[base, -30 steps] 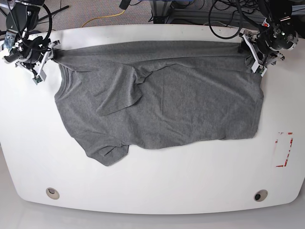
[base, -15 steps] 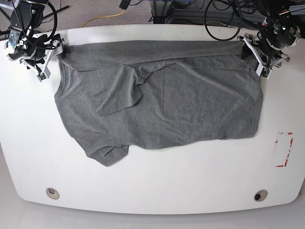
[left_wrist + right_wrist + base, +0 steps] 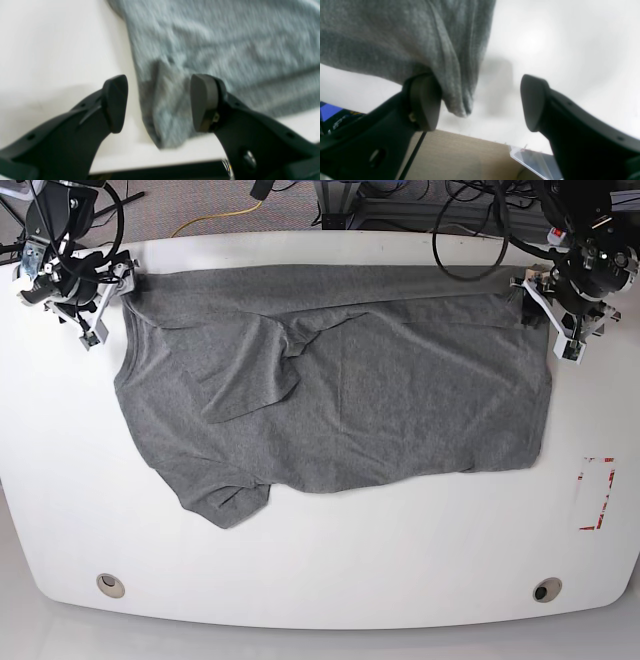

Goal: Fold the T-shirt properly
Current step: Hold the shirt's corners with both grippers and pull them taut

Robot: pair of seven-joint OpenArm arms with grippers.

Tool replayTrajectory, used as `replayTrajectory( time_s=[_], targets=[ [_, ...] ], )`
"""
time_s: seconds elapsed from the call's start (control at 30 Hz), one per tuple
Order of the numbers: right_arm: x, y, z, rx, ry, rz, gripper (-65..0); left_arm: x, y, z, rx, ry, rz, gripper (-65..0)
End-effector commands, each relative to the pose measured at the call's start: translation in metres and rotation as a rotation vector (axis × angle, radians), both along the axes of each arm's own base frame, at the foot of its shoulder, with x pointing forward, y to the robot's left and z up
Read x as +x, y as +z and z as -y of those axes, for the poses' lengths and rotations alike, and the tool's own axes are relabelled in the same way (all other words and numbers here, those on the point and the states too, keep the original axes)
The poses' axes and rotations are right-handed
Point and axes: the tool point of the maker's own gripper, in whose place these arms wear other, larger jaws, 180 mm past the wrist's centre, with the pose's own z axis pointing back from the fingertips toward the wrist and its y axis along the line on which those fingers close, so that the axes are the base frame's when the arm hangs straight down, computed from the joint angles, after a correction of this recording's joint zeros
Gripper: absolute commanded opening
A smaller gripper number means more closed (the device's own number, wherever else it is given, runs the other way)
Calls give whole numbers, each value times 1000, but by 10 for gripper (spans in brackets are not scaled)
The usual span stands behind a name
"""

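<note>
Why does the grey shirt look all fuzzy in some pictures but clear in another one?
In the left wrist view the T-shirt is smeared and soft, likely from motion or close focus; in the right wrist view the T-shirt is softly blurred too, and the white table glares bright; in the base view the T-shirt looks sharp, with wrinkles easy to see.

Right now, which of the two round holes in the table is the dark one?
The hole near the table's front edge on the base view's right is dark. The other hole, on that view's left, looks pale grey.
</note>
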Motion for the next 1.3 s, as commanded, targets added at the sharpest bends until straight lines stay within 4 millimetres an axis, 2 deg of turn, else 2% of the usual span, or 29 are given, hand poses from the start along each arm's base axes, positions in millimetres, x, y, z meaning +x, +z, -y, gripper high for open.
replayTrajectory(
  time_s=[0.0, 0.17, 0.33, 0.4, 0.6, 0.8, 1.27],
  targets=[
    [8, 10, 7, -20, 5, 28, -179, 4, -4, 1, -5, -13, -7, -282],
    [8, 10, 7, -20, 5, 31, -179, 4, -20, 13, -44, -40, -47, -282],
    [11, 11, 7, -19, 5, 37, -179, -1, -23, 28, -46, -92, -77, -282],
    [10, 9, 4, -11, 2, 36, -179, -8, -24, 28, -29, -98, -113, -283],
    [9, 7, 0, 1, -2, 36, -179, -11, -21, 26, -1, -103, -128, -283],
    [9, 7, 0, 1, -2, 36, -179, -15, -25, 10, 97, -94, -177, -283],
    [14, 9, 0, 2, -4, 46, -179, -1, -21, 10, 160, -117, -175, -290]
  ],
)
